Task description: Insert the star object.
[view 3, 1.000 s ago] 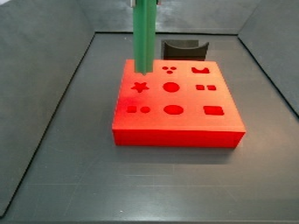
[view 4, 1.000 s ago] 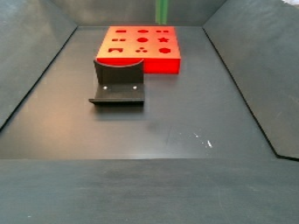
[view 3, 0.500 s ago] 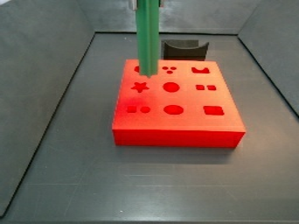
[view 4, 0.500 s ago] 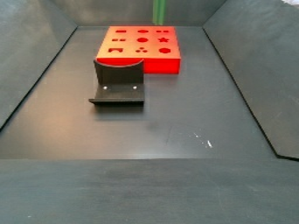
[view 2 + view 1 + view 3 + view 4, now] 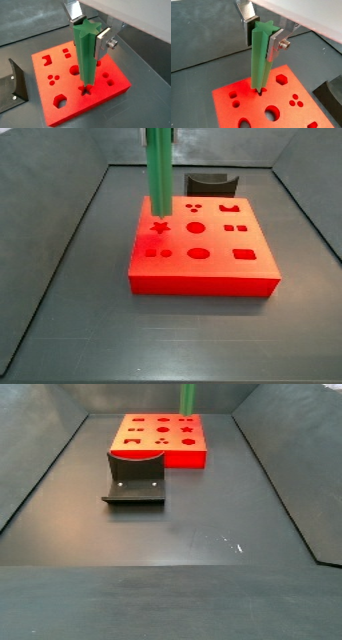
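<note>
My gripper (image 5: 262,36) is shut on the top of the star object (image 5: 260,60), a long green rod with ridged sides, held upright; both wrist views show this grip (image 5: 89,35). The rod (image 5: 85,55) hangs over the red block (image 5: 67,70), its lower end a little above the star-shaped hole (image 5: 85,90). The tip is not inside. In a side view the rod (image 5: 159,173) ends just above the star hole (image 5: 160,227), and the gripper is above the picture's edge. The rod's tip also shows far off (image 5: 187,396).
The red block (image 5: 214,240) has several other holes: rounds, squares, an oval, a hexagon. The dark fixture (image 5: 134,479) stands on the floor beside the block and shows in a wrist view (image 5: 17,82). Grey walls enclose the dark floor (image 5: 201,534).
The rod has shifted slightly sideways and a little lower, so its end now stands over the star hole. The grip has not changed.
</note>
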Motion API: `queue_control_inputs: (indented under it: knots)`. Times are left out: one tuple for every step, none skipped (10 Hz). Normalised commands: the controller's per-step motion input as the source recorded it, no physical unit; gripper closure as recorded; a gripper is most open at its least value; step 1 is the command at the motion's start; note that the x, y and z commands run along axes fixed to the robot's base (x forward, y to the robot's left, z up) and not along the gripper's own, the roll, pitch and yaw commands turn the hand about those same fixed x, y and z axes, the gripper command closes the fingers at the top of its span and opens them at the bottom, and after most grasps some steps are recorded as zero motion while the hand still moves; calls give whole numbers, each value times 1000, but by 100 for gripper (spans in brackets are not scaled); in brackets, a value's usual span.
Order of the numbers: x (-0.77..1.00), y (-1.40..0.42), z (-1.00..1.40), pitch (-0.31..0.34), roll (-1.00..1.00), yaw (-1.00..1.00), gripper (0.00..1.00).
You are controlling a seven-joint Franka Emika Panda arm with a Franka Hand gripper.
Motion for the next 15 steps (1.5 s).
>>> queue_control_inputs:
  knots:
    - [14,31,-220,113,153,-57,100]
    - [0,100,-317,114,173,-106,100]
    - [0,91,-326,104,171,-120,100]
    - [0,51,-246,10,66,-74,100]
    - [0,0,-109,0,6,-26,100]
    - [9,-20,-69,-3,-23,0,100]
    - [29,0,-149,-11,-53,-51,100]
    - [111,9,-191,-33,-124,-37,100]
    - [189,0,-206,-54,-171,-37,100]
    - [214,0,-220,-71,-187,-31,100]
    - [171,6,-269,-71,-173,-51,100]
    - [14,137,-226,-4,-59,-94,100]
    - [-6,154,-71,0,-14,-54,100]
    - [-189,194,0,0,-20,-63,100]
    - [-191,103,0,0,-23,0,100]
